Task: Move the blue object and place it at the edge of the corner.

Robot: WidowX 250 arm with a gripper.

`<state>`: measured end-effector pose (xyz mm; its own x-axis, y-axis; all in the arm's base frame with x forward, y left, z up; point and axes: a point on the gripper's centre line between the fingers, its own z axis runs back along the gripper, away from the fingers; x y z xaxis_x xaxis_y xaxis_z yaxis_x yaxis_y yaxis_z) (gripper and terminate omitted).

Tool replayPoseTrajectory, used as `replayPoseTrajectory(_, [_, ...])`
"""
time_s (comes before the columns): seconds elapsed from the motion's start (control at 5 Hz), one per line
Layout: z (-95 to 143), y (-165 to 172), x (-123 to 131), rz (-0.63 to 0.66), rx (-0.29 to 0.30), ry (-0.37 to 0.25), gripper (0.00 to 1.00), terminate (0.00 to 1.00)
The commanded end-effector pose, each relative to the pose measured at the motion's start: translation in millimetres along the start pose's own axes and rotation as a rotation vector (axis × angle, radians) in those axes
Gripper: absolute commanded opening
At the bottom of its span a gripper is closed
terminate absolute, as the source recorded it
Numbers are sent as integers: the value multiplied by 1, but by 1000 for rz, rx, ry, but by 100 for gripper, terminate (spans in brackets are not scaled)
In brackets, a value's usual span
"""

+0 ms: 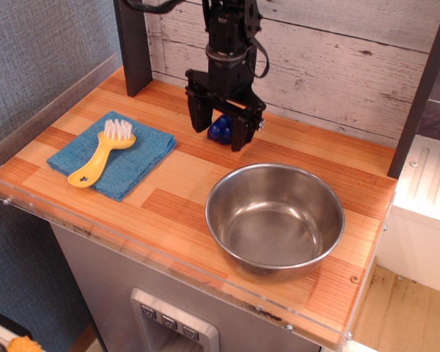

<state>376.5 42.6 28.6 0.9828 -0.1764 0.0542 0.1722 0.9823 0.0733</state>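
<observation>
My tool (221,130) hangs at the upper middle of the frame, close to the whitewashed plank wall (330,59), with its two black fingers (241,132) spread apart and pointing down at the bench (191,183). The blue object (221,129) sits between those fingers on the wooden surface, and I see a gap on the left side of it, so I am not clamped on it. Whether the fingertips touch the wood I cannot tell. To the lower right of my tool, well apart from the blue object, stands the steel bowl (275,218). At the left of the frame lies the folded blue cloth (125,158), with the yellow brush (101,152) resting on it, bristles toward the back wall.
</observation>
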Motion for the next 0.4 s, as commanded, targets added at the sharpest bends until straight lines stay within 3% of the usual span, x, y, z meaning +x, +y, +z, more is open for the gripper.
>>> replayPoseTrajectory(0.0, [91,3,-26,18,-12,-167,100,0])
replayPoseTrajectory(0.2, [111,-14,-49,-1,-48,-180,100,0])
